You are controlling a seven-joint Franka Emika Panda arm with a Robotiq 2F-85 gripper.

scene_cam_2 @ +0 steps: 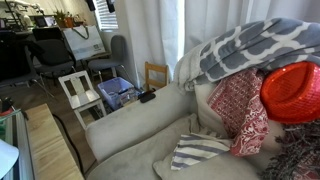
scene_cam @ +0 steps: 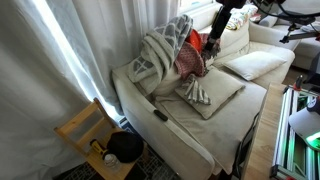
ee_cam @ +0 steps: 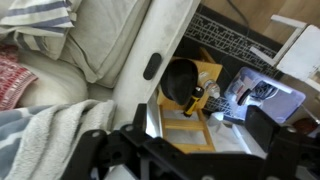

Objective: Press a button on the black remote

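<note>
**Gripper hanging over the sofa, black remote lying on the armrest**

The gripper [ee_cam: 195, 158] is filling the bottom of the wrist view as a dark, blurred frame. Its jaws are standing wide apart. Nothing is visibly sitting between them. Just beyond it, a grey-and-white blanket [ee_cam: 50, 130] is spreading over the backrest of the sofa.

The black remote [ee_cam: 152, 67] is lying flat on top of the cream armrest [ee_cam: 165, 25], lined up with the armrest's length, and nothing is touching it. It is showing in both exterior views [scene_cam: 160, 115] [scene_cam_2: 147, 97] as a small dark bar, roughly midway between the armrest's front and back corners.

In an exterior view the robot arm [scene_cam: 226, 14] is reaching down over the far end of the sofa, well apart from the remote.

Just beside the armrest's outer edge, a small wooden chair [scene_cam: 85, 128] is standing with a round black lump [scene_cam: 125, 147] with yellow bits resting on its seat. On the sofa seat, a cream cushion [scene_cam_2: 195, 150] is leaning against the backrest, and a red patterned cloth [scene_cam: 190, 62] is leaning under the blanket
</note>
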